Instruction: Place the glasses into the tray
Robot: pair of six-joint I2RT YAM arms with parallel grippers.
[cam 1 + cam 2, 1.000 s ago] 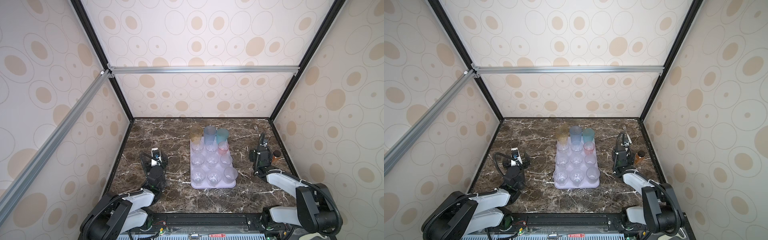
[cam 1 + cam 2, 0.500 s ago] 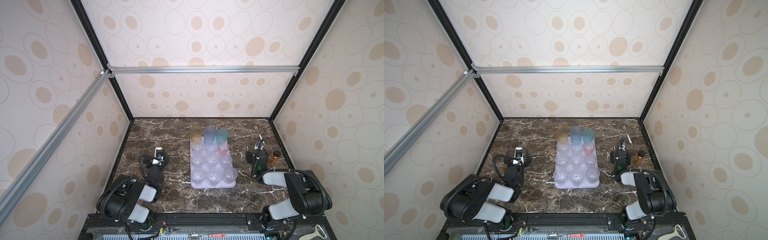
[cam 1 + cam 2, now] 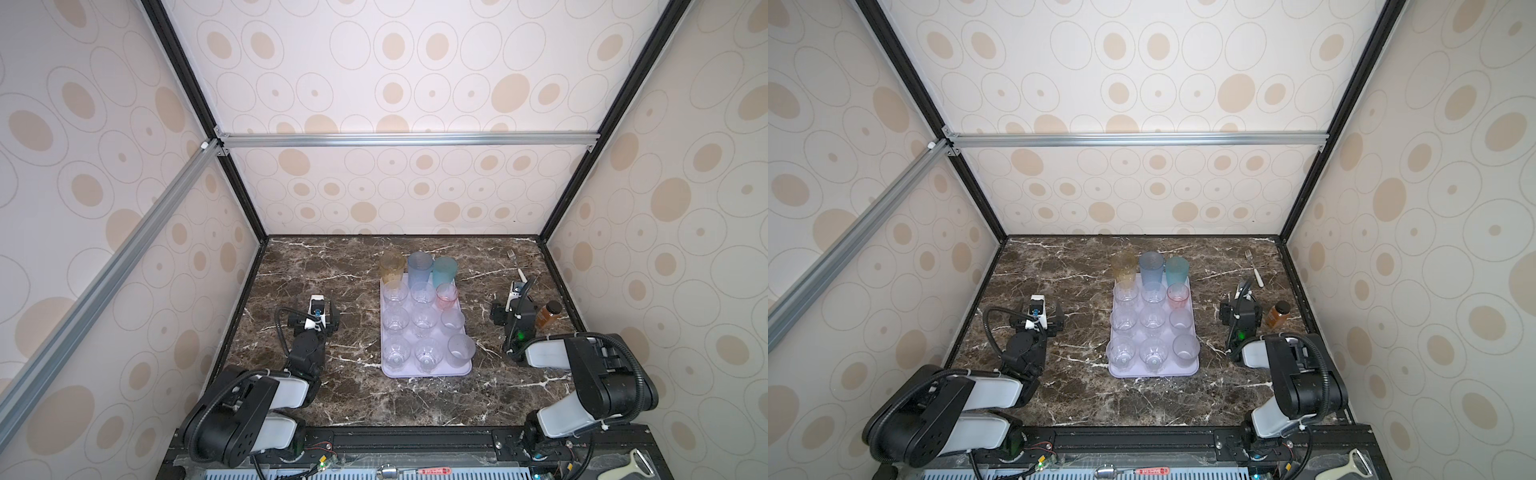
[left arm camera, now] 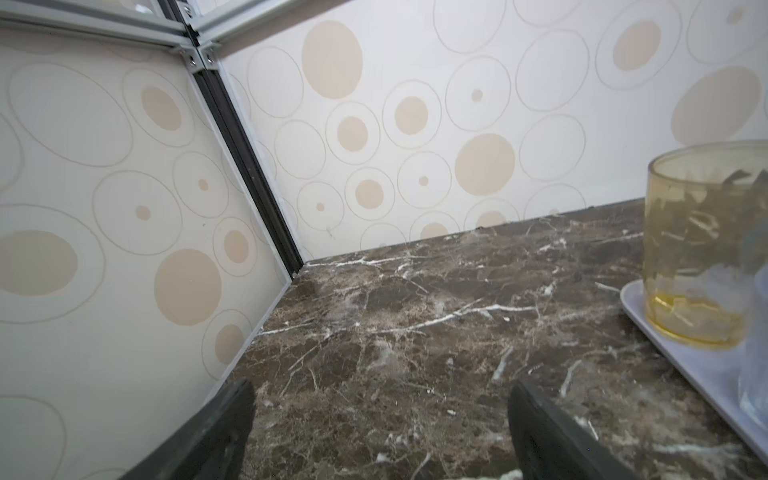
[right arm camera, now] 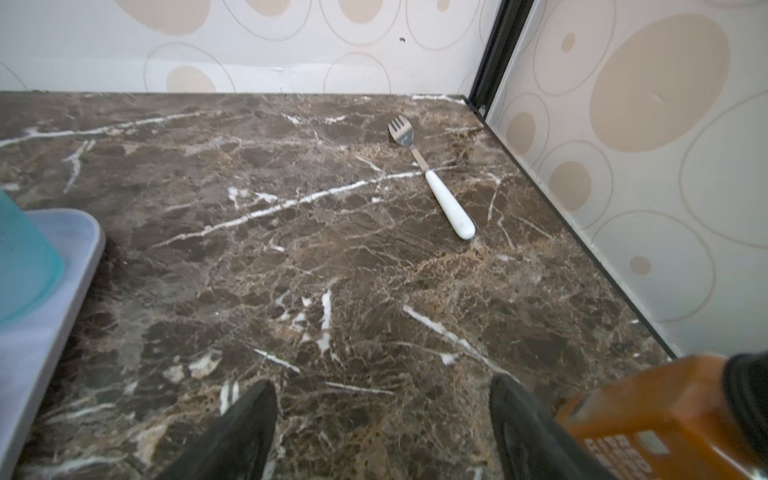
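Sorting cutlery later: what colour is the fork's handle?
White, with a silver metal head; the fork shows best in the right wrist view.

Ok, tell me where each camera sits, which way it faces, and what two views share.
Both top views: high at the front, looking down and back at the tray of glasses; left arm and right arm show.
Left wrist: low, facing the back-left corner; open left gripper shows.
Right wrist: low, facing the back-right corner and fork; open right gripper shows.
Shared: left wrist and top views show the amber glass.
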